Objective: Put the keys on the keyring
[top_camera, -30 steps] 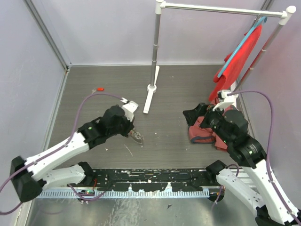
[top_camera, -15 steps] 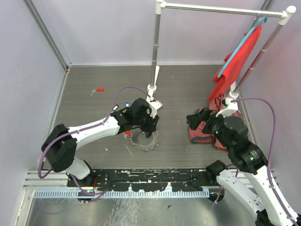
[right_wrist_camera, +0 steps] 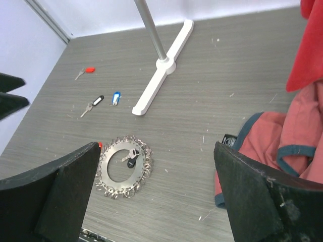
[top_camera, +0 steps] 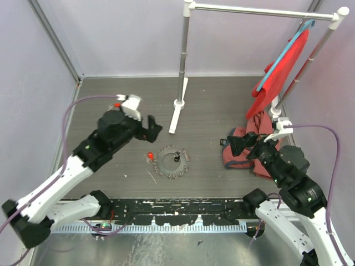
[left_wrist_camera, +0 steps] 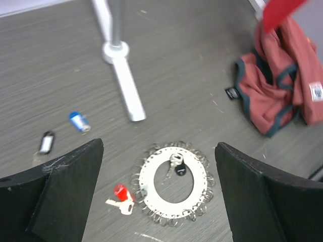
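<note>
L hand [left_wrist_camera: 157,146] is wide open & holds nothing, up over the desk [left_wrist_camera: 212,75]. R hand [right_wrist_camera: 155,146] is wide open too, w/ nothing in it. The keyring [left_wrist_camera: 146,184] lies flat on the desk, near the L hand. A black key [left_wrist_camera: 179,170] sits inside the ring's hole. A red key [left_wrist_camera: 120,192] lies just beside the ring's edge. A blue key [left_wrist_camera: 78,121] & a dark key [left_wrist_camera: 46,142] lie apart from it, by the white pole foot [left_wrist_camera: 123,85]. Red clothes [left_wrist_camera: 282,85] sit in a heap near the R hand.

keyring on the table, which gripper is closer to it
Left. The left gripper hovers just beyond and left of the keyring; the right gripper sits farther off to its right.
</note>
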